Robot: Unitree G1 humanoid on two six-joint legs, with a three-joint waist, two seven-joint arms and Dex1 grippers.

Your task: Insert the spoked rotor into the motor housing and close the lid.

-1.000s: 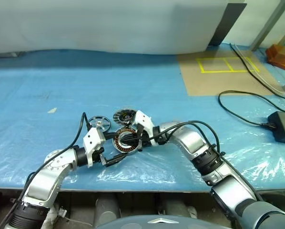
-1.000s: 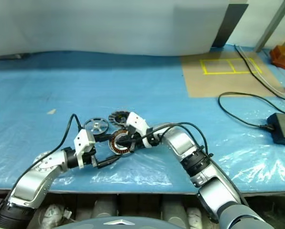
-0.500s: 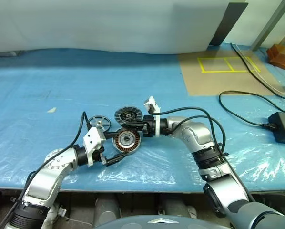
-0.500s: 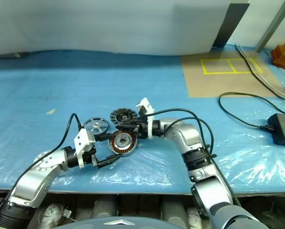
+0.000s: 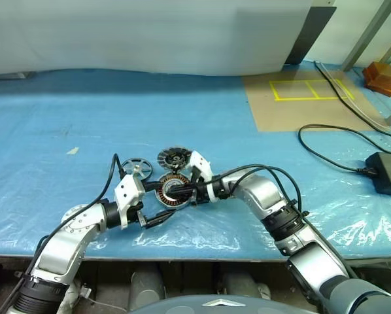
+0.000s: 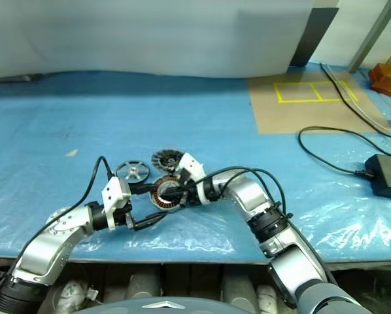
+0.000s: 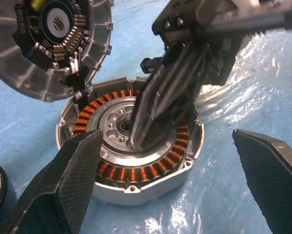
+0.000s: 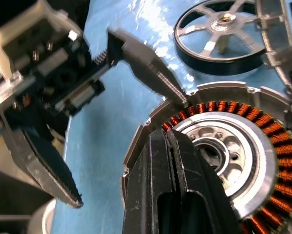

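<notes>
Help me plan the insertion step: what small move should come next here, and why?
Probably lift the shut right end effector off the motor housing. Its closed tips sit over the metal centre, blocking the seat, while the spoked rotor lies apart on the blue sheet and the lid sits off the housing. The open left end effector flanks the housing.

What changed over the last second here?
The right hand, shut and empty, drew back off the housing toward the lid, then returned, its tips over the housing's centre. The open left hand, rotor, lid and housing stayed put.
</notes>
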